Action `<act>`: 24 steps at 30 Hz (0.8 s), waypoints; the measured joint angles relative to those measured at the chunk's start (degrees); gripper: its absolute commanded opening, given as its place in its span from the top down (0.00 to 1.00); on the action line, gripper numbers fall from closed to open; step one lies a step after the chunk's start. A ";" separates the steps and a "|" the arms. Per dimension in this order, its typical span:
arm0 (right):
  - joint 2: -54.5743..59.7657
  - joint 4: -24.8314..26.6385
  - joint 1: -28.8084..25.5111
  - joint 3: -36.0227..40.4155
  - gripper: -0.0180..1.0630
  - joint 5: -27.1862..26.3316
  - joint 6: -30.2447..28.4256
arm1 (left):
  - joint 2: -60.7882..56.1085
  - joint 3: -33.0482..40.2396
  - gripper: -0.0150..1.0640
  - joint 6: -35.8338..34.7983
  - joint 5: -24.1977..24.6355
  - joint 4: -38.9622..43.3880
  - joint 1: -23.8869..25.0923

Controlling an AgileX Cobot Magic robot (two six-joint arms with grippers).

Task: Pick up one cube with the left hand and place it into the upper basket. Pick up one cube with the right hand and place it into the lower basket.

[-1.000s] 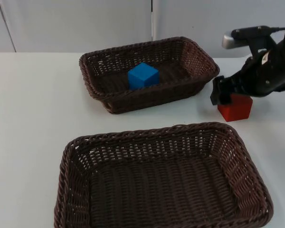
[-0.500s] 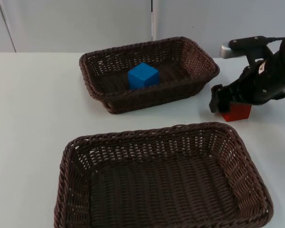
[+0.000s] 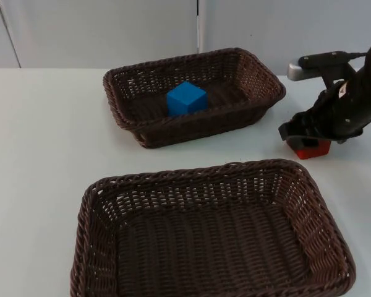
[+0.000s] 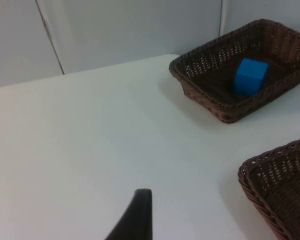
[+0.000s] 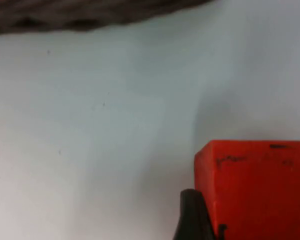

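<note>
Upper basket (image 3: 260, 93) holds blue cube (image 3: 187, 98); lower basket (image 3: 321, 204) bare inside. Right gripper (image 3: 304, 137) sits over red cube (image 3: 309, 149), fingers closed on it.

Red cube (image 3: 313, 150), blue cube (image 3: 187, 98) (brown baskets (image 3: 235, 185)).

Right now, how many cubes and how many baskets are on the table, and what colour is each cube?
Blue cubes: 1, in the upper basket.
Red cubes: 1, on the table under the right gripper.
Baskets: 2, upper and lower.
Total: 4 things.
</note>
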 measured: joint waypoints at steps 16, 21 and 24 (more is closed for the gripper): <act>-20.86 0.00 0.00 0.00 0.98 18.42 0.00 | 0.00 0.00 0.13 0.00 0.00 0.00 0.00; -27.01 0.00 0.00 0.00 0.98 22.12 0.00 | 0.00 0.00 0.13 0.11 0.00 0.00 0.00; -30.52 0.00 0.00 0.00 0.98 24.20 0.00 | 0.00 0.00 0.13 0.11 0.00 0.00 0.00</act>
